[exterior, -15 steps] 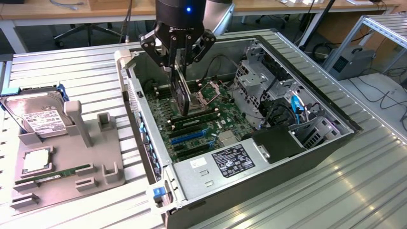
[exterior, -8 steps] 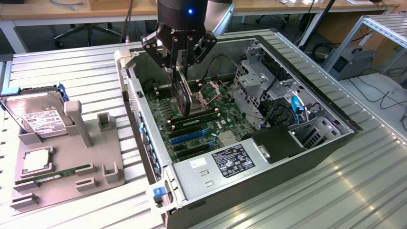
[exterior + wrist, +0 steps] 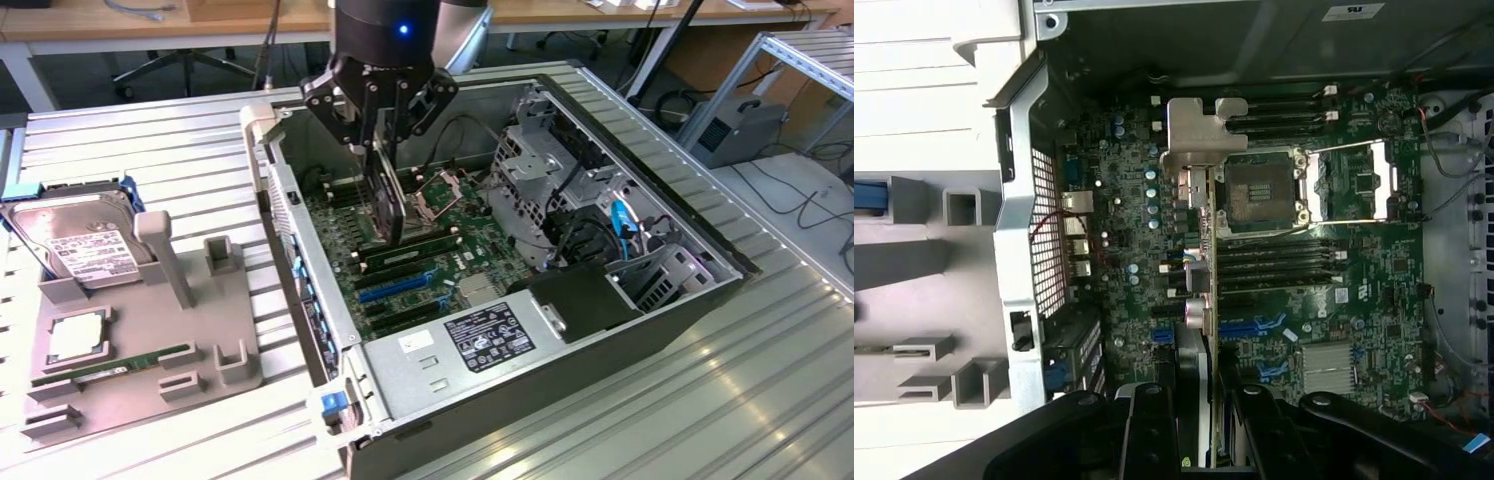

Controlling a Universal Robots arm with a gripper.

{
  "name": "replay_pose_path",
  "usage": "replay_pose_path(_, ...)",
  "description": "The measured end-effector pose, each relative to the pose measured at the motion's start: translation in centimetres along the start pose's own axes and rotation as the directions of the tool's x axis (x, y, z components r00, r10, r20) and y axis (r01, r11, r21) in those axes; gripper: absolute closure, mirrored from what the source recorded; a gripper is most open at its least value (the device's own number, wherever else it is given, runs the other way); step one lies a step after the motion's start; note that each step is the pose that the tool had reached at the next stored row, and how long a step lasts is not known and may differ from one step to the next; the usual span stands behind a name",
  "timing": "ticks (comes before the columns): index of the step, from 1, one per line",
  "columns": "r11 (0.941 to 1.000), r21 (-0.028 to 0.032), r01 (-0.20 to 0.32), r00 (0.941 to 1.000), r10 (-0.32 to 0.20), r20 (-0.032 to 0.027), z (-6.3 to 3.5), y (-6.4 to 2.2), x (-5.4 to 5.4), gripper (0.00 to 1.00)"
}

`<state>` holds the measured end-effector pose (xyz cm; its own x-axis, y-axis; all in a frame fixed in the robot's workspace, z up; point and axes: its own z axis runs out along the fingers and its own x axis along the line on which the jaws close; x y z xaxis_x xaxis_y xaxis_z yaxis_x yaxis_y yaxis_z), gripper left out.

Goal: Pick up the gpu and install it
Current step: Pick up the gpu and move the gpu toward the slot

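Metal case [image 3: 296, 240] holds green motherboard [image 3: 461, 250]; fingers [image 3: 350, 118] clamp gpu [image 3: 388, 195] upright above it.

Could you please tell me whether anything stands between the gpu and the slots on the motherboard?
Nothing visible does. The hand holds the gpu upright above the motherboard, and the blue slots lie bare, with no cable across them.
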<state>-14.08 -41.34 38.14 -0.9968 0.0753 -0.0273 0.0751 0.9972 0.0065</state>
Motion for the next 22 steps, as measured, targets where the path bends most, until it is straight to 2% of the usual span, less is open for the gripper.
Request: replay_pose_path(22,1.0,0.0,0.0,1.0,0.0,0.0,0.67,0.04,-0.6,0.73)
